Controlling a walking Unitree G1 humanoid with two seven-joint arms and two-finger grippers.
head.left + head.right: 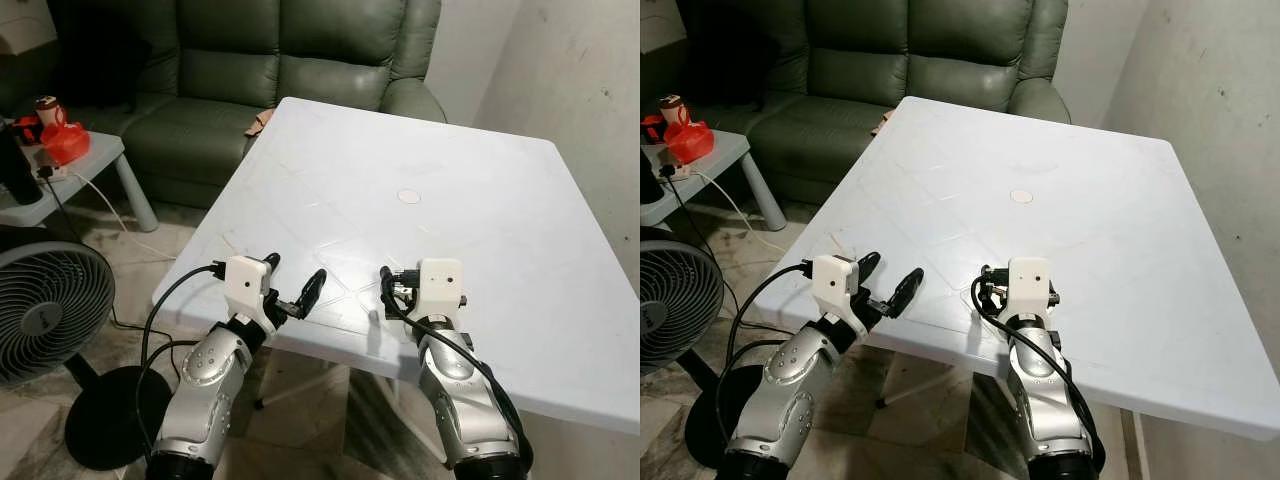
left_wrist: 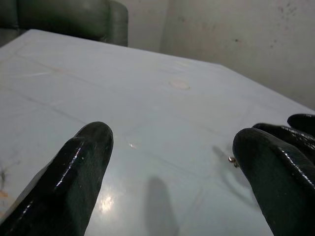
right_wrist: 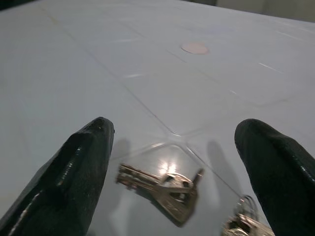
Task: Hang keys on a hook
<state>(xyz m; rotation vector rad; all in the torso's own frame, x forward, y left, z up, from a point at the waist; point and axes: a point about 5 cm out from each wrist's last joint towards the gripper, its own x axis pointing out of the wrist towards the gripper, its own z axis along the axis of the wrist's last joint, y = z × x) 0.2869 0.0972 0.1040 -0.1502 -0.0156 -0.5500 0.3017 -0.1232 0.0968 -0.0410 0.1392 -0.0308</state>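
Resting flat on the white plastic table (image 1: 520,250), a bunch of silver metal keys (image 3: 165,189) is lying near the table's front edge, directly between the two spread black fingers of the right gripper (image 3: 182,187). A second cluster of keys or a ring (image 3: 243,223) is showing just beside the right-hand finger in the right wrist view, partly cut off, so its link to the first bunch cannot be told. The right gripper's fingers are standing wide apart and are touching nothing; the keys are lying loose on the tabletop.

From the head cameras, the right gripper (image 1: 395,290) is sitting low over the table's near edge, its white wrist housing (image 1: 440,285) hiding most of the fingers and the keys beneath. The left gripper (image 1: 292,288) is hovering at the table's front left corner, its long black fingers parted and holding nothing; in the left wrist view its fingertips (image 2: 78,177) are framing bare tabletop.

A small round cap (image 1: 409,196) is sitting in the middle of the table. Behind the table a dark green leather sofa (image 1: 250,70) is standing against the wall. To the robot's left a grey floor fan (image 1: 45,310) is standing on the tiled floor, and a small grey side table (image 1: 95,160) is carrying a red bag (image 1: 62,142).
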